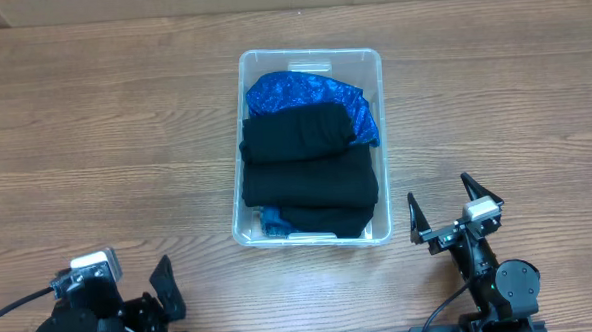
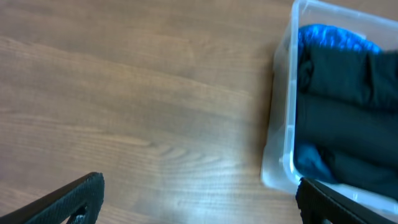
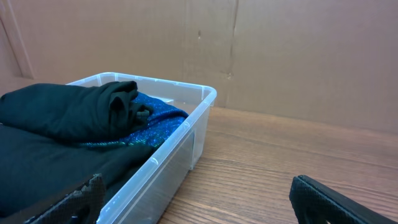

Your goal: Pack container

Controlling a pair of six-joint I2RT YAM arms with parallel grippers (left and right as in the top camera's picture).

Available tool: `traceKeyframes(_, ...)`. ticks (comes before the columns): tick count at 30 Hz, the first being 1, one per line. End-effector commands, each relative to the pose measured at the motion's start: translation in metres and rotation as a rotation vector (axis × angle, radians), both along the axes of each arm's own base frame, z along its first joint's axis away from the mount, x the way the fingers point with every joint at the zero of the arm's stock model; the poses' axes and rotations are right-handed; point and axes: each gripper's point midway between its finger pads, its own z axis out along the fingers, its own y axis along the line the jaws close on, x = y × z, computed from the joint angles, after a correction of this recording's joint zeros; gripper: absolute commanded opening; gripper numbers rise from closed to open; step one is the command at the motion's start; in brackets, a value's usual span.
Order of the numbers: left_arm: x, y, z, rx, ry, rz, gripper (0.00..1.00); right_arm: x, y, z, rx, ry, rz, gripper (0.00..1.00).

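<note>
**Clear container, filled with folded cloth, on wooden table; both grippers open and holding nothing**

Item 1. The container [image 1: 311, 53]: a clear rectangular plastic bin with rounded corners and a rim. It stands upright on the table [image 1: 105, 144], around the middle of the overhead view, with its long side running away from the arms. The left wrist view shows its left wall [image 2: 283, 124]. The right wrist view shows its right wall and far corner [image 3: 180, 155].

Item 2. Contents, black garments [image 1: 309, 175]: folded dark cloth in bands lying across the bin, covering most of its floor from the middle to the near end. In the right wrist view the top fold [image 3: 62, 112] rises above the rim.

Item 3. Contents, blue cloth [image 1: 303, 91]: shiny and speckled, at the far end of the bin, partly under the farthest black fold. It reaches the right wall. A smaller blue scrap [image 1: 271, 222] shows at the near left corner, beside the black cloth, and also appears in the left wrist view [image 2: 311, 158].

Item 4. The left gripper [image 2: 199, 186]: jaws spread wide, with bare table between them. It sits at the near edge of the table, to the left of the bin and well apart from it.

Item 5. The right gripper [image 1: 444, 205]: jaws spread wide, with nothing between them. It is near the bin's near right corner but not touching it.

Item 6. Surroundings: wood-grain table top. A cardboard wall [image 3: 280, 50] stands behind the far edge.
</note>
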Motion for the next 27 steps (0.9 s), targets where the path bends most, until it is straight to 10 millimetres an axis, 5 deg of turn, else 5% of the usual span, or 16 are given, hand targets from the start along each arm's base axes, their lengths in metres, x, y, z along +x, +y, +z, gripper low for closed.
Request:
traceKeyframes(1,0.013,0.004,-0.014,-0.012,-0.030,0.031,1.00,-0.001,0.002,-0.001,-0.005,-0.010,0.007,1.00)
traceKeyframes(8,0.060,-0.009,-0.065,-0.047,-0.226,-0.058,1.00,-0.001,0.002,-0.001,-0.005,-0.009,0.007,1.00)
traceKeyframes(15,0.101,-0.023,-0.082,-0.042,-0.509,-0.171,1.00,-0.001,0.002,-0.001,-0.005,-0.009,0.007,1.00)
traceKeyframes(21,0.115,-0.028,-0.109,-0.019,-0.560,-0.203,1.00,-0.001,0.002,-0.001,-0.005,-0.009,0.007,1.00)
traceKeyframes(27,0.116,-0.026,-0.107,-0.013,-0.569,-0.192,1.00,-0.001,0.002,-0.001,-0.005,-0.009,0.007,1.00)
